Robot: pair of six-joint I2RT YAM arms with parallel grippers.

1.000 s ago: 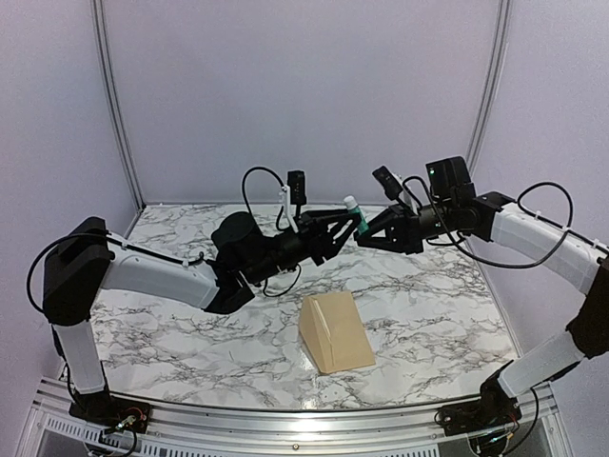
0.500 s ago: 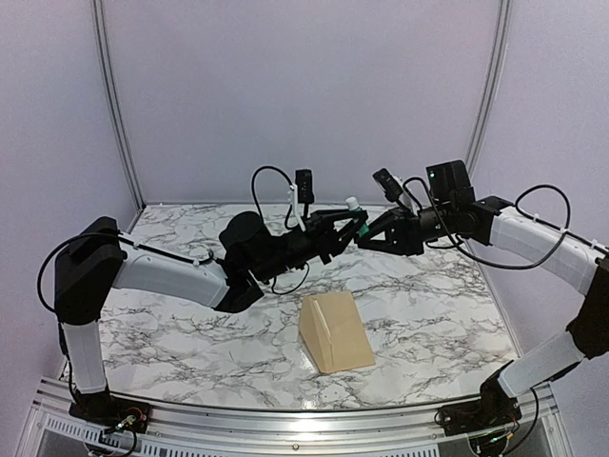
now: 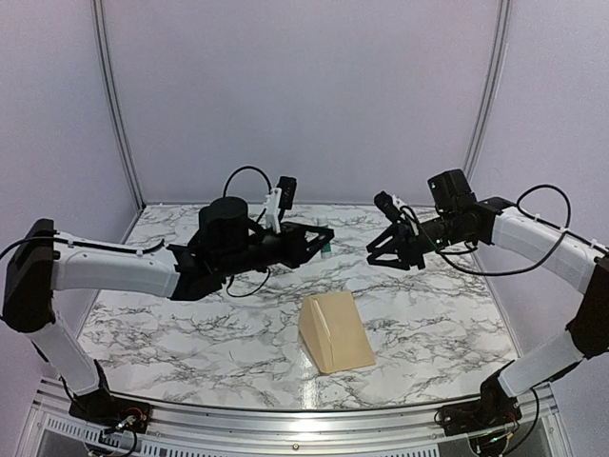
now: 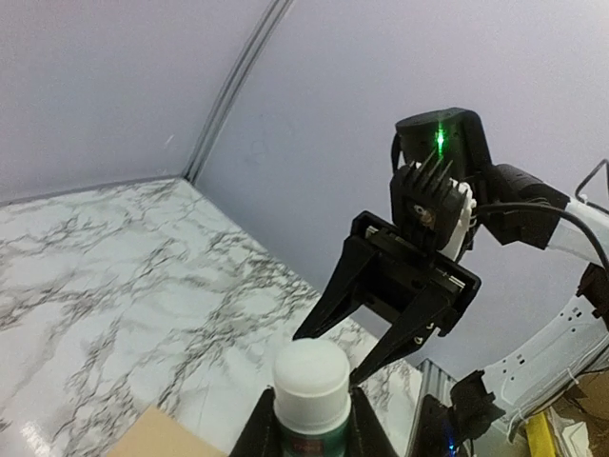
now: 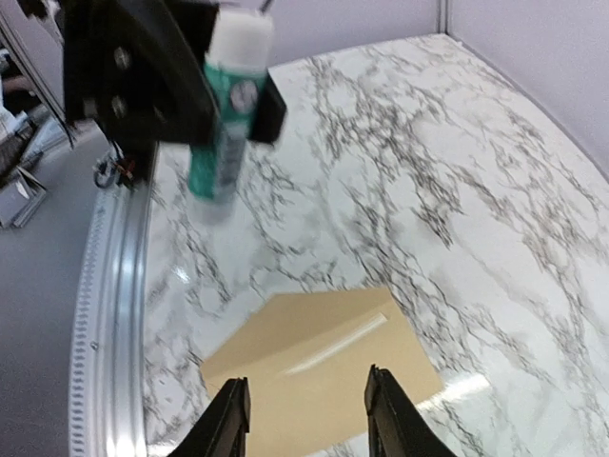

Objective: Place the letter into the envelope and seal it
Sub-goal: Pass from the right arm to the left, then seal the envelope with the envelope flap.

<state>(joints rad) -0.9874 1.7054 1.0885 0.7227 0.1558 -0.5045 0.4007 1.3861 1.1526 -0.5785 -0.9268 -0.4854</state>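
The tan envelope (image 3: 335, 331) lies on the marble table near the front centre, and it also shows in the right wrist view (image 5: 324, 381). The letter is out of view. My left gripper (image 3: 319, 244) is shut on a green glue stick with a white cap (image 4: 309, 386), held in the air above the table behind the envelope. The stick also shows in the right wrist view (image 5: 226, 105). My right gripper (image 3: 383, 252) is open and empty, facing the left one across a gap, with the envelope below between its fingers (image 5: 233, 419).
The marble table (image 3: 171, 333) has a metal rail (image 3: 285, 419) along its front edge. Lilac walls (image 3: 304, 95) close in the back and both sides.
The two grippers were together at the glue stick and have drawn apart. My left arm has swung left and lower with the stick. My right gripper has dropped slightly.
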